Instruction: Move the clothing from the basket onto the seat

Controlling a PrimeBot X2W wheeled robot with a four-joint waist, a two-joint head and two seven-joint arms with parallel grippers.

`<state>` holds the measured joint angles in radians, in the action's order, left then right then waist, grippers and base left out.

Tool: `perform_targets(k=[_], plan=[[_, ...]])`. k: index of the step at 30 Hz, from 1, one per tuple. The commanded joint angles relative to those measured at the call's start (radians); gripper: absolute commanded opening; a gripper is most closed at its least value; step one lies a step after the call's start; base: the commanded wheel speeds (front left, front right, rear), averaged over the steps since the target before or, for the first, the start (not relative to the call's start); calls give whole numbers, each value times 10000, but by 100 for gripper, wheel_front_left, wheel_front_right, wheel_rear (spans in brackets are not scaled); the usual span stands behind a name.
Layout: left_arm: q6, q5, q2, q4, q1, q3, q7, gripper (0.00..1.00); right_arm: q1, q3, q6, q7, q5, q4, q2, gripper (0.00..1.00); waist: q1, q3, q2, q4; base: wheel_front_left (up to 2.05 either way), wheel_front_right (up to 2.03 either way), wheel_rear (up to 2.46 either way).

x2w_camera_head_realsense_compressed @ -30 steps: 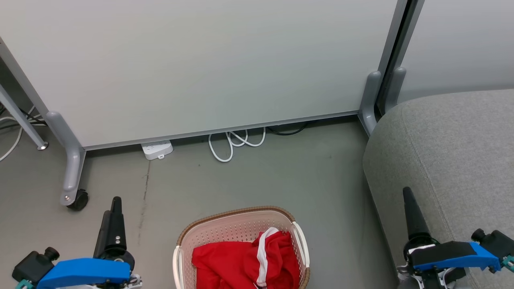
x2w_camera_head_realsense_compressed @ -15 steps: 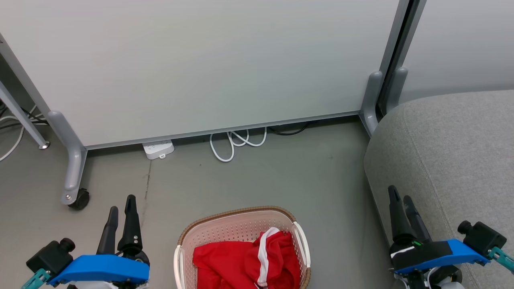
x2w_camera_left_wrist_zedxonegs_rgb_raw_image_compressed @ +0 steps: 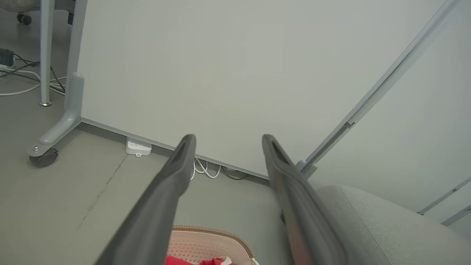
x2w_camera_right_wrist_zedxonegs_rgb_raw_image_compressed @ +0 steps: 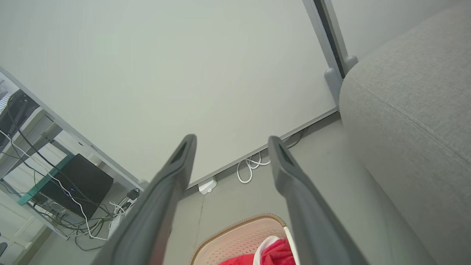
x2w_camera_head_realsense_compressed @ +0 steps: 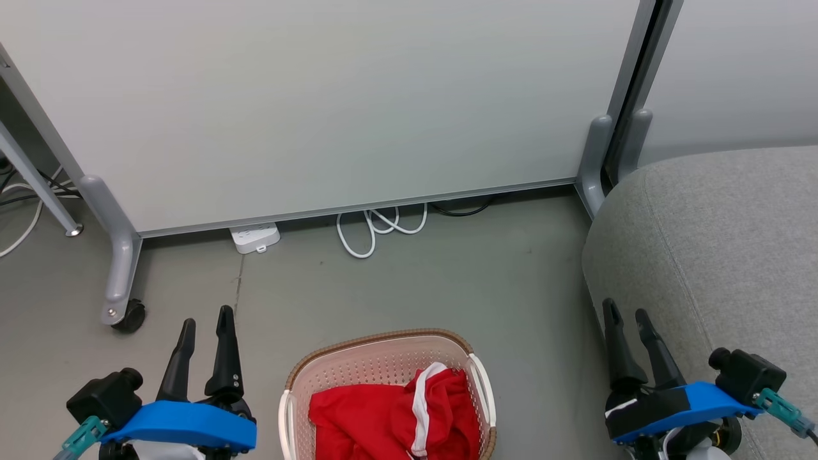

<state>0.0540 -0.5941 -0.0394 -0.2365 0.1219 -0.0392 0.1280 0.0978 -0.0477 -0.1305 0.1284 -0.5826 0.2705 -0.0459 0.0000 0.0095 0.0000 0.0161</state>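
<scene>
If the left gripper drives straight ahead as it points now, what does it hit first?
Probably the white partition panel, low down near the coiled cable; the left gripper, open, has free air until then. Depth is unclear.

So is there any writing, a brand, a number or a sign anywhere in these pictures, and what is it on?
No text here can be read.
Red clothing in the basket: only white trim shows, with no number or logo in sight.
White power strip: no legible marking.
Black box in the right wrist view: too small to show any text.
</scene>
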Motion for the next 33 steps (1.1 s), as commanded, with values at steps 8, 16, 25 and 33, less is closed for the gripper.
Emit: perform_targets(k=[8, 16, 25, 33], plan=[[-100, 1148, -91, 51, 228, -173, 286, 100, 271, -125, -2, 273, 1068, 103, -49, 100, 0, -22, 0, 39, 0, 0, 0], [-130, 2006, -97, -28, 267, -296, 484, 100, 359, -241, -3, 476, 1910, 305, -52, 100, 0, -14, 0, 71, 0, 0, 0], [-160, 2858, -105, -104, 269, -439, 699, 100, 402, -349, -3, 685, 2787, 481, -55, 100, 0, -43, 0, 96, 0, 0, 0], [-172, 3550, -114, -194, 252, -513, 874, 100, 416, -458, -2, 859, 3506, 610, -57, 100, 0, -99, 0, 128, 0, 0, 0]])
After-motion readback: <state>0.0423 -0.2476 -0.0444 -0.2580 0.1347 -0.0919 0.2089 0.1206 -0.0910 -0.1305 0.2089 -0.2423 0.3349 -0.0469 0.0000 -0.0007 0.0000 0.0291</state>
